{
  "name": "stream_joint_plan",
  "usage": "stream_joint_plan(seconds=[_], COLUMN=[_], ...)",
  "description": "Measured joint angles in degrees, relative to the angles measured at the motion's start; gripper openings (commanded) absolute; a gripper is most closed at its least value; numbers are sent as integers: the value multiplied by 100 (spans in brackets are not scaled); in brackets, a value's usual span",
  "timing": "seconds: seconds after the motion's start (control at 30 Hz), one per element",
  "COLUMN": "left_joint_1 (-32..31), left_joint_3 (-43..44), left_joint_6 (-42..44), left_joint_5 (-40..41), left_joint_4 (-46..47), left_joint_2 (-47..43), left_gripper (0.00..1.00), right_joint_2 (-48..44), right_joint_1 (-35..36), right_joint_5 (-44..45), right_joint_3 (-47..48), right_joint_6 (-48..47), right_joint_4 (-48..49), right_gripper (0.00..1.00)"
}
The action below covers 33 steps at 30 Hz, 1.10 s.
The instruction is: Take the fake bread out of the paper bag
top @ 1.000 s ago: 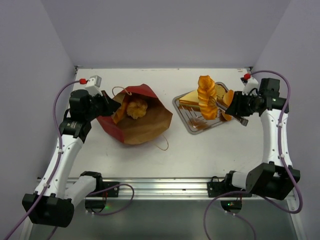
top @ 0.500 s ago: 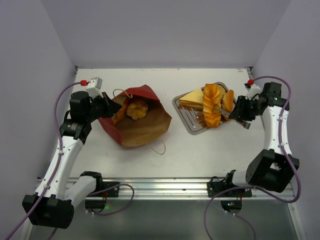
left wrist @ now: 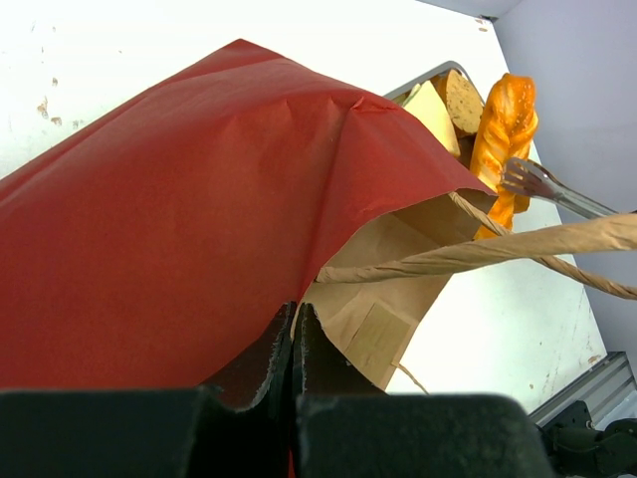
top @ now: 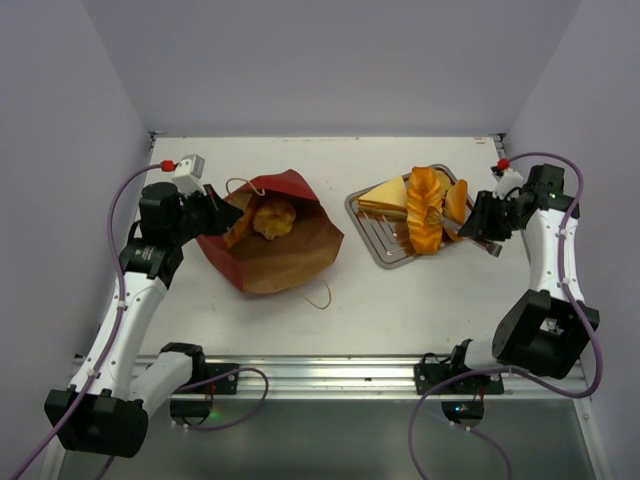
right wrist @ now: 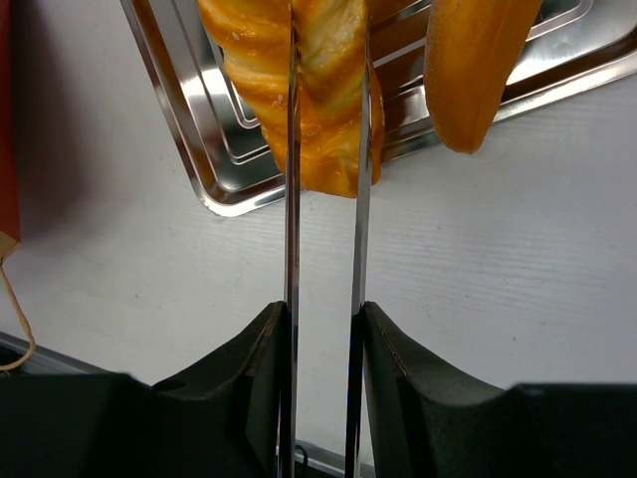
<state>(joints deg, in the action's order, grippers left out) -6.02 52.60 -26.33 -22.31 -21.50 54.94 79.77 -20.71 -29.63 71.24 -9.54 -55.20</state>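
Note:
The red paper bag (top: pixel 275 240) lies open on the table with a golden roll (top: pixel 272 217) inside it. My left gripper (top: pixel 222 208) is shut on the bag's rim; in the left wrist view (left wrist: pixel 295 314) the jaws pinch the red paper (left wrist: pixel 199 199). My right gripper (top: pixel 478 222) is shut on the metal tongs (top: pixel 450 228). The tongs clamp the braided loaf (top: pixel 423 210) over the steel tray (top: pixel 385 255). In the right wrist view the tong blades (right wrist: pixel 292 199) squeeze the loaf (right wrist: pixel 318 100). A sandwich (top: pixel 381 200) and an oval roll (top: pixel 456 200) lie on the tray.
The bag's string handles loop out at the near side (top: pixel 322 292) and across the left wrist view (left wrist: pixel 498 249). The tray's near corner (right wrist: pixel 199 129) sits bare to the left of the loaf. Walls close the table on the left, back and right.
My right gripper has drawn back to the right, and the loaf held in the tongs has come down from upright to lie low over the tray. The left gripper and bag shifted only slightly.

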Motion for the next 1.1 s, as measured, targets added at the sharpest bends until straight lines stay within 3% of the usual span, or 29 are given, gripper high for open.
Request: stream_joint_plan(seconds=[0.33, 1.1], left_joint_1=[0, 0], left_joint_3=[0, 0], left_joint_6=[0, 24], left_joint_5=[2, 2], left_joint_4=[-2, -15], left_joint_2=[0, 0], left_gripper=[0, 0], right_joint_2=[50, 46], right_joint_1=[0, -109], right_joint_5=[-15, -92], right_joint_3=[0, 15], right_joint_6=[-50, -162], right_joint_4=[68, 133], right_gripper=[43, 48])
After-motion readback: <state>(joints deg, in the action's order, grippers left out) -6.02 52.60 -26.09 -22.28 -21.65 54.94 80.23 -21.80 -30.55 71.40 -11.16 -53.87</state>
